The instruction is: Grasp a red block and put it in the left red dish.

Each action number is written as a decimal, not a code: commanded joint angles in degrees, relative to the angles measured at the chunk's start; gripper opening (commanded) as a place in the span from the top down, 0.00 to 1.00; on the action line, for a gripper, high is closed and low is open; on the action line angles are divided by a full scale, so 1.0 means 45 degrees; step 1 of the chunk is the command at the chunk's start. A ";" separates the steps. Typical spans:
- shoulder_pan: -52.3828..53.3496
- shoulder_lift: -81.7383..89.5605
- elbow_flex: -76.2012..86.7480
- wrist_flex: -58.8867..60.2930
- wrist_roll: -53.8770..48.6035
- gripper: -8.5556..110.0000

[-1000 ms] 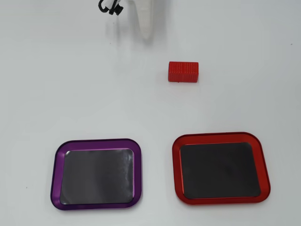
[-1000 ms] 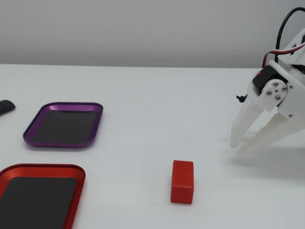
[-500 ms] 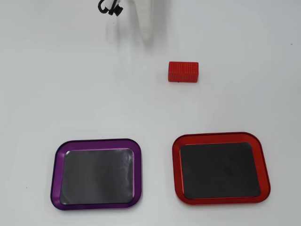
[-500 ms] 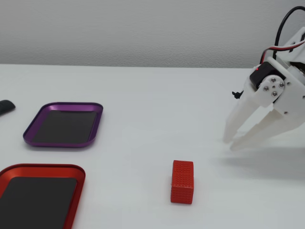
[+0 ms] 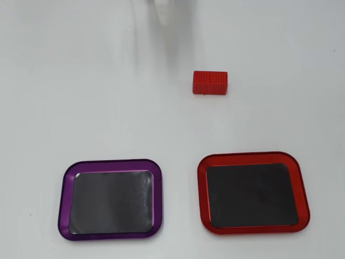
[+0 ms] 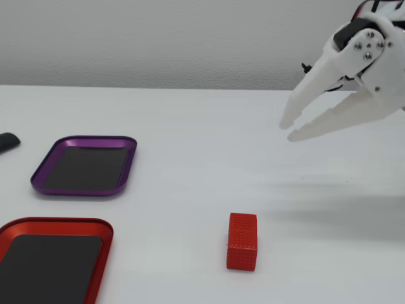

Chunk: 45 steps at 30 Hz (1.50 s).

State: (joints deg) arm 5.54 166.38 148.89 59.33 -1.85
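The red block [image 5: 210, 82] lies flat on the white table, also seen in the fixed view [image 6: 242, 240]. The red dish [image 5: 204, 178] is empty and sits below the block in the overhead view; in the fixed view it is at the bottom left [image 6: 57, 222]. My white gripper [image 6: 287, 130] hangs in the air at the upper right of the fixed view, well above and to the right of the block. Its fingers are slightly apart and hold nothing. In the overhead view only a blurred white part of the arm [image 5: 164, 11] shows at the top edge.
A purple-rimmed tray [image 5: 64, 189] of the same shape sits empty left of the red dish in the overhead view, and behind it in the fixed view [image 6: 82, 139]. A small dark object [image 6: 7, 140] lies at the left edge of the fixed view.
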 commanded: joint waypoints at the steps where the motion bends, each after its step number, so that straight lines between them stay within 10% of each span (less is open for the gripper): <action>1: -0.0098 -0.3066 -0.2441 -0.0059 -0.0020 0.90; 17: -0.5332 -1.3340 -0.9727 0.2227 0.0000 0.66; 45: -0.3086 -1.5801 -0.7773 -0.1133 -0.0156 0.67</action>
State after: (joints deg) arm -8.09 95.10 114.08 55.11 -2.46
